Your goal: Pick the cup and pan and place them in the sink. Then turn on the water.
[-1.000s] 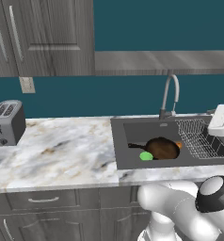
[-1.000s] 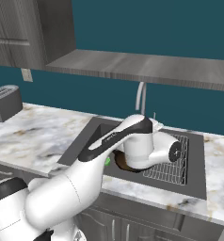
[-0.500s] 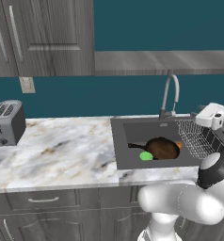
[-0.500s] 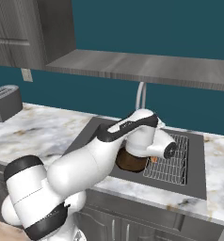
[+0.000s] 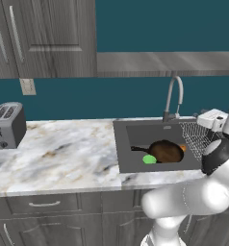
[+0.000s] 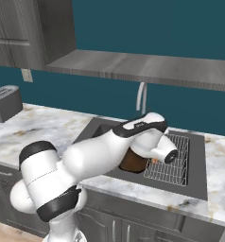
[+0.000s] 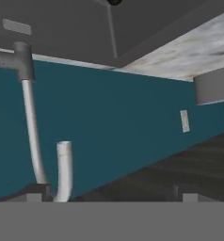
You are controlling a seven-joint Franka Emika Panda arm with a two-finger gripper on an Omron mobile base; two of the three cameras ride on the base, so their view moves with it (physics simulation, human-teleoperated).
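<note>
The dark pan [image 5: 165, 151] lies in the sink [image 5: 122, 144], and the green cup [image 5: 149, 159] sits at its front left, touching or nearly touching it. In the right base view my arm covers most of the pan [image 6: 133, 163]. My hand [image 5: 212, 119] hovers over the sink's right side, just right of the gooseneck faucet [image 5: 174, 96]. The hand view is rolled upside down and faces the faucet [image 7: 31, 127] and its spout [image 7: 63, 169]. My gripper [image 7: 109, 194] is open, tips wide apart with nothing between them. Water is out of view.
A wire drying rack [image 6: 173, 158] fills the right part of the basin under my hand. A toaster [image 5: 8, 126] stands at the far left of the marble counter [image 5: 63, 158]. A shelf [image 6: 147, 71] and cabinets [image 5: 44, 38] hang overhead.
My arm has swung and lifted its elbow, and the hand has shifted slightly left over the rack, toward the faucet. The gripper stayed open. Pan and cup have not moved.
</note>
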